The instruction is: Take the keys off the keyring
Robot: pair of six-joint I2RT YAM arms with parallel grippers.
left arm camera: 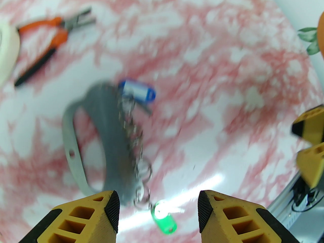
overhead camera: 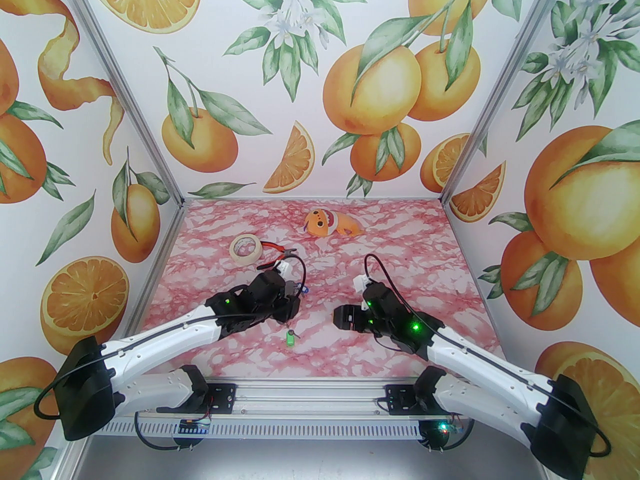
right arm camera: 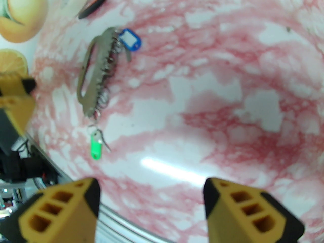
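So the left end effector [left arm camera: 158, 206] is wide open with nothing between its jaws, hovering over the pink marbled surface [overhead camera: 400, 248] right above the near end of the keyring [right arm camera: 98, 72]. The keyring is a grey D-shaped metal loop lying flat roughly mid-surface, with a row of little rings down one side. The blue key tag [right arm camera: 130, 40] with its white label sits at the far end of that row, touching the loop. The green key tag [right arm camera: 95, 147] lies at the near end, just past the last ring. It has its own small ring, and that's linked to the row. From the left wrist camera the green one lies on the surface between the two yellow fingertips, not pinched. The right end effector [right arm camera: 152, 194] is open too, empty, off to the right of the keyring and well apart from it. Further back there are orange-handled pliers [left arm camera: 48, 39] just beside a roll of beige tape [overhead camera: 245, 250], and an orange plush toy [overhead camera: 327, 223] near the back wall.
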